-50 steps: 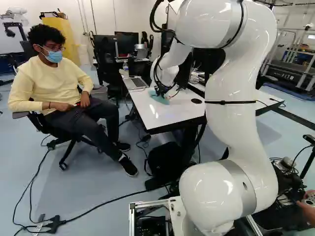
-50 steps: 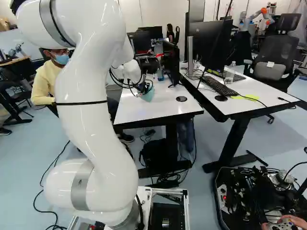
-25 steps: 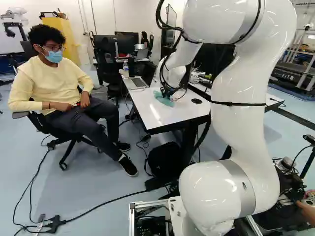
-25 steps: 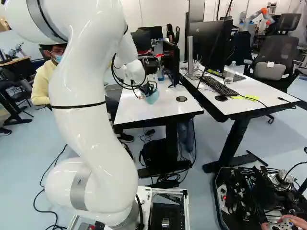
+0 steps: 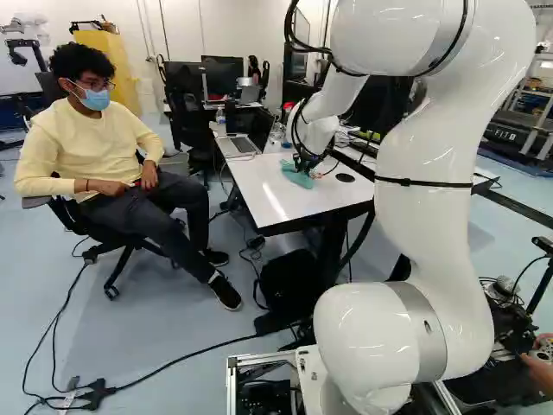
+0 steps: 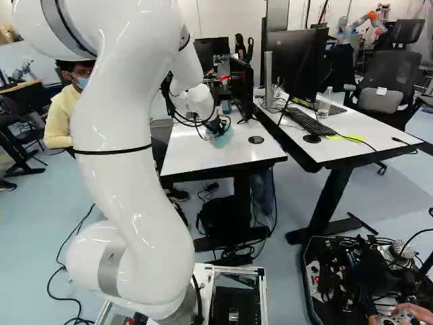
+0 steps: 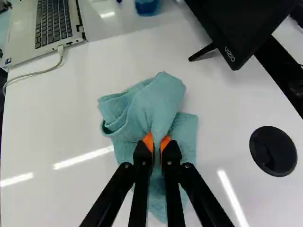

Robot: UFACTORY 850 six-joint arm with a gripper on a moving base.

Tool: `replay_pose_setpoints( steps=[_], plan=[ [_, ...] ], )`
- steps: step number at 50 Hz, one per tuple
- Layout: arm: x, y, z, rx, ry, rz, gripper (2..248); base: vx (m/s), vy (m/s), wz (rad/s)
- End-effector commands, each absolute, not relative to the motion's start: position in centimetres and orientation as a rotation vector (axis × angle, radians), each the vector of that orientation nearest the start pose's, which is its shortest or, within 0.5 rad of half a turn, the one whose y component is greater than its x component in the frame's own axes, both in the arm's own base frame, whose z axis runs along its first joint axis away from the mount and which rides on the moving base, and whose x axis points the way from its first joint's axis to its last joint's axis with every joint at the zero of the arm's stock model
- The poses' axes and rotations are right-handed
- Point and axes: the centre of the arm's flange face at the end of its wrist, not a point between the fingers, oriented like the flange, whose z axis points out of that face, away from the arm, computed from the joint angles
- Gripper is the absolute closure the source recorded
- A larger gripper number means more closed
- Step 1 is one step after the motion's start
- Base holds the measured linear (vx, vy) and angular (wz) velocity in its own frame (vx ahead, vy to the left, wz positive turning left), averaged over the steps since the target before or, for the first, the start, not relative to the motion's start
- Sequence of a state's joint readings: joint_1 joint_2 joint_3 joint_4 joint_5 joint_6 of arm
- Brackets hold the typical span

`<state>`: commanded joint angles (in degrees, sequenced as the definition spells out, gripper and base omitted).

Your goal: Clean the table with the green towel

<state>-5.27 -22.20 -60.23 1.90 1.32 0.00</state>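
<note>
Black, orange-padded fingers (image 7: 141,155) pinch the green cloth towel (image 7: 158,101) mid-bunch, likely the best hold; light, limp-looking folds lie at twelve o'clock

Green towel (image 7: 158,101), rumpled, folded over, pinched near its middle; glossy white table (image 7: 57,113) beneath

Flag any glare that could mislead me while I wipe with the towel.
Wrist view: bright streaks of reflected light on the glossy table, on both sides of the towel and gripper, another near the laptop; left base view: a pale streak on the tabletop; both base views: white highlights on the arm.
</note>
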Motion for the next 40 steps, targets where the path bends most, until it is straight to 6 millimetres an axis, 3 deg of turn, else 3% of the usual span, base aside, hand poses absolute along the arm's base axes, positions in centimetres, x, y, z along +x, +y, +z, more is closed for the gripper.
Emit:
replay_pose_setpoints(
  steps=[17,29,40],
  plan=[
    [60.4,-7.8,41.1,-2.972,0.241,-1.091,213,0.0,0.0,0.0],
    [62.5,-7.9,40.9,-2.964,0.236,-1.112,213,0.0,0.0,0.0],
    [62.8,-7.8,40.9,-2.962,0.232,-1.116,213,0.0,0.0,0.0]
  ],
)
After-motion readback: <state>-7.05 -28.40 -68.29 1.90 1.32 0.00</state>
